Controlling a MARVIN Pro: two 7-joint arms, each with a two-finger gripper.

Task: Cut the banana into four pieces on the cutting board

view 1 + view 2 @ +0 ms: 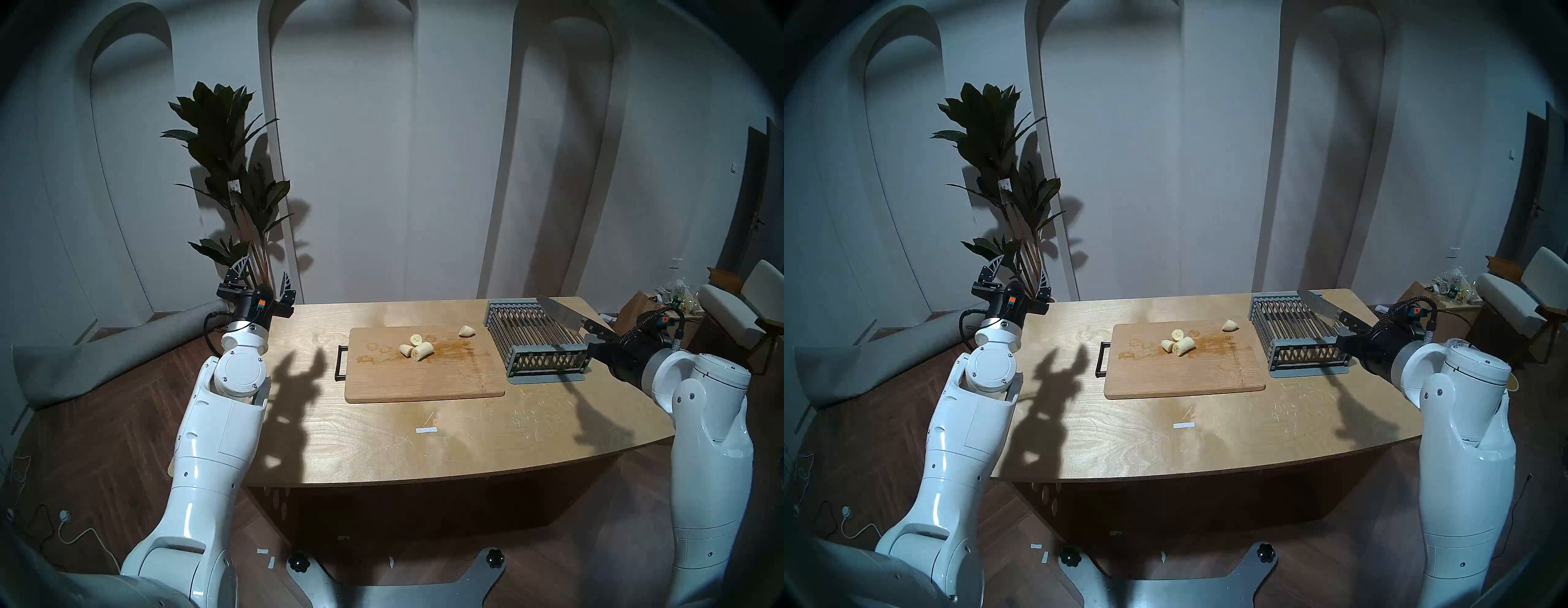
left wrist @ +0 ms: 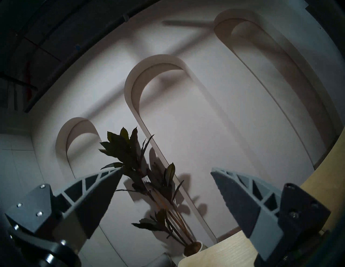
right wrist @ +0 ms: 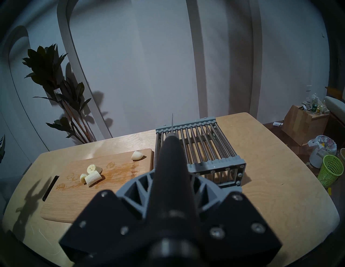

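The banana lies cut into short chunks on the cutting board (image 1: 424, 378): three chunks (image 1: 415, 349) huddle together near the middle, and one chunk (image 1: 466, 330) lies alone at the far right corner. They also show in the right wrist view (image 3: 92, 176), (image 3: 137, 155). My right gripper (image 1: 599, 339) is shut on the black handle of a knife (image 1: 560, 314), whose blade hangs over the grey rack, right of the board. My left gripper (image 1: 261, 276) is open and empty. It is raised at the table's far left edge and points at the wall (image 2: 166, 170).
A grey wire rack (image 1: 536, 339) stands right of the board. The board's black handle (image 1: 340, 361) faces left. A potted plant (image 1: 237, 191) stands behind the left gripper. A white strip (image 1: 425, 430) lies on the table's front part. A green basket (image 3: 330, 171) stands on the floor at the right.
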